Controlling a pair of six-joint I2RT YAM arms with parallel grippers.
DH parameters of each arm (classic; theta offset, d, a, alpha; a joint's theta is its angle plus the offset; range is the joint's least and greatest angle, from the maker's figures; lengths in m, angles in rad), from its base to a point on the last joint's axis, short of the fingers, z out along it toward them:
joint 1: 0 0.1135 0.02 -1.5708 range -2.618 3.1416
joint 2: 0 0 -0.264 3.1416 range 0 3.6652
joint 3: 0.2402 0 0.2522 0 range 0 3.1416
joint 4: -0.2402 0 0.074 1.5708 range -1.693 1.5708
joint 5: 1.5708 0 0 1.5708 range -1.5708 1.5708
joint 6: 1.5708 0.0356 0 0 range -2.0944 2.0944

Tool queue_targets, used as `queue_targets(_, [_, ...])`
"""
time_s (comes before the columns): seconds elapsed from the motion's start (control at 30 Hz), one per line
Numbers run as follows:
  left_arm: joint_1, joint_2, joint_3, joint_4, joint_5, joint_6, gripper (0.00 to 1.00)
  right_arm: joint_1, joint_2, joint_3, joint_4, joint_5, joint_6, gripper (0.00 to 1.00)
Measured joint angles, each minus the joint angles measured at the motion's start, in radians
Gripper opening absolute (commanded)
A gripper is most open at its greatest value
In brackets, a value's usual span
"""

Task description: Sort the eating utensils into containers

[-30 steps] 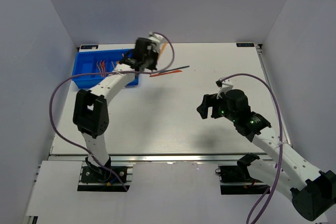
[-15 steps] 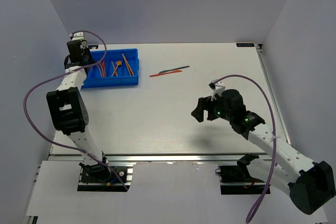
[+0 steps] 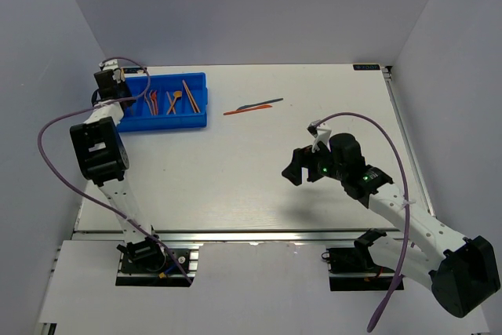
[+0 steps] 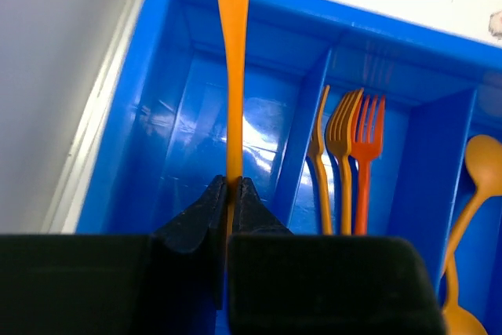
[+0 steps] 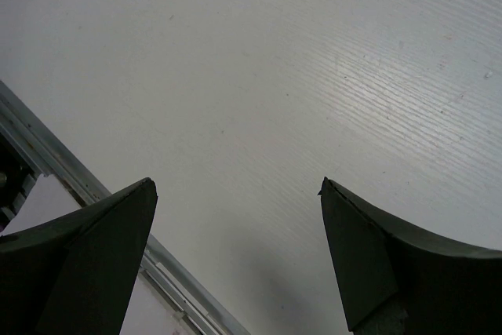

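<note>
1. At the upper left of the overhead frame, the left end effector [image 3: 106, 84] had swung within the past second from the right end of the blue tray [image 3: 169, 122] to its left end. I took that to mean the carry was done and only the release remained.
2. Low in the left wrist frame, the same end effector [image 4: 230, 182] had its jaws almost together, clamped on a thin orange utensil [image 4: 234, 76]. It ran straight up the frame over the tray's leftmost compartment, beside the left wall [image 4: 129, 154]. Its far end ran out at the top edge, so I could not tell what kind it was, nor whether it touched the tray floor.
3. One compartment to the right lay two orange forks [image 4: 345, 139] and a red fork [image 4: 369, 147], side by side. An orange spoon [image 4: 474, 170] sat at the right edge, past the next divider.
4. Upper centre of the overhead frame, a dark grey utensil [image 3: 264, 103] and a red utensil [image 3: 238, 111] lay together on the table [image 3: 235, 178], well apart from the tray and unsorted.
5. Right of centre, the right end effector [image 3: 298, 167] had edged slightly leftward. Its jaws [image 5: 235, 186] stood wide apart, gripping nothing, over bare table.
</note>
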Motion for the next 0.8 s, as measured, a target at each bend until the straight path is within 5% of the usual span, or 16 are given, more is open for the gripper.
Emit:
queue_targets(0.13, [0.011, 0.02, 0.003, 0.009, 0.03, -0.006, 0.05, 0.0, 0.0, 0.0, 0.008, -0.014, 0.0, 0.89])
queue_targets(0.17, [0.015, 0.019, -0.003, 0.025, 0.034, -0.009, 0.13, 0.0, 0.0, 0.0, 0.011, -0.014, 0.0, 0.89])
queue_targets(0.2, [0.018, 0.016, -0.012, 0.041, 0.039, -0.011, 0.31, 0.0, 0.0, 0.0, 0.013, -0.014, 0.0, 0.89])
queue_targets(0.33, [0.029, -0.013, -0.084, 0.097, 0.045, -0.025, 0.52, 0.0, 0.013, 0.0, 0.021, -0.015, 0.001, 0.89])
queue_targets(0.73, [0.024, -0.318, -0.17, 0.209, 0.048, -0.127, 0.76, 0.0, 0.04, 0.0, 0.042, -0.015, 0.004, 0.89])
queue_targets(0.8, [0.005, -0.35, -0.135, 0.209, 0.061, -0.132, 0.92, 0.0, 0.04, 0.0, 0.048, -0.004, 0.006, 0.89])
